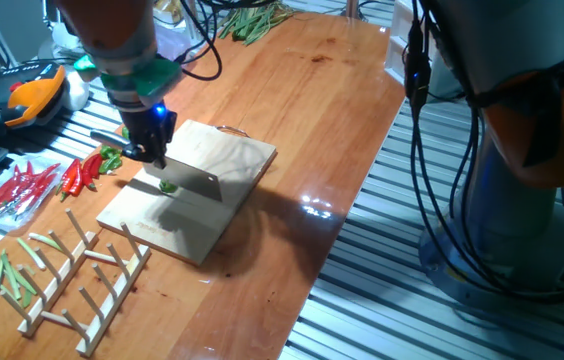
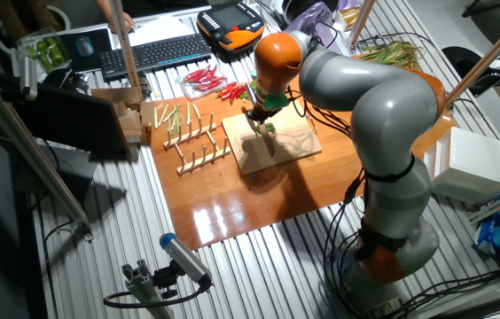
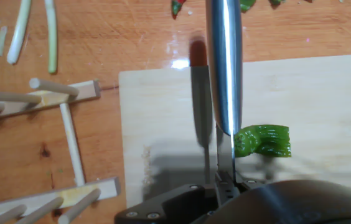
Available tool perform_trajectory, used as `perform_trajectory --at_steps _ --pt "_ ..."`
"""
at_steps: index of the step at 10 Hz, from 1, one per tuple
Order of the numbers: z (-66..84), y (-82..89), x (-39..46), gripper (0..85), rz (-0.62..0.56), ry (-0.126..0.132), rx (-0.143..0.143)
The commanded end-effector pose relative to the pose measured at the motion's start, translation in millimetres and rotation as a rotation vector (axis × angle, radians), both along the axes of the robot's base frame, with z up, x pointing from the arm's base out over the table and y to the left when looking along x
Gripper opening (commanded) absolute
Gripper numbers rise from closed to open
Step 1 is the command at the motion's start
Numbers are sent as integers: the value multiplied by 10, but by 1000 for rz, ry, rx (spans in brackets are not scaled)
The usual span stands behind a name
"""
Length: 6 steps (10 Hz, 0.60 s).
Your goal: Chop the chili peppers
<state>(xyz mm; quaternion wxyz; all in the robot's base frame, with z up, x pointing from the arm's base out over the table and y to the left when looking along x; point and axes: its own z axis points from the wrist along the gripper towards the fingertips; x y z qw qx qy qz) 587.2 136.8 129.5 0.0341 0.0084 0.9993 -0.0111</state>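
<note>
A small wrinkled bright-green chili pepper (image 3: 264, 140) lies on the pale wooden cutting board (image 3: 312, 87). My gripper (image 1: 152, 143) is shut on the handle of a knife (image 1: 180, 180). The steel blade (image 3: 224, 68) stands edge-down over the board, right beside the pepper's left end, where it meets or almost meets it. From one fixed view the pepper (image 1: 168, 187) peeks out just under the blade near the board's (image 1: 212, 160) left side. The other fixed view shows the gripper (image 2: 259, 113) over the board (image 2: 287, 146), with the pepper only a green speck.
A wooden peg rack (image 1: 82, 268) lies by the board's near-left corner. Red chilies (image 1: 32, 185) and more green pieces (image 1: 110, 158) sit left of the board. Pale-green stalk strips (image 1: 2, 275) lie around the rack. Green stalks (image 1: 254, 22) are at the table's far end.
</note>
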Motion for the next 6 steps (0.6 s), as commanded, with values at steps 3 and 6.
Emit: perform_trajectory --at_steps 3,6 --pt "2 26 11 0 12 34 39" --pt "2 26 11 0 -1 43 29"
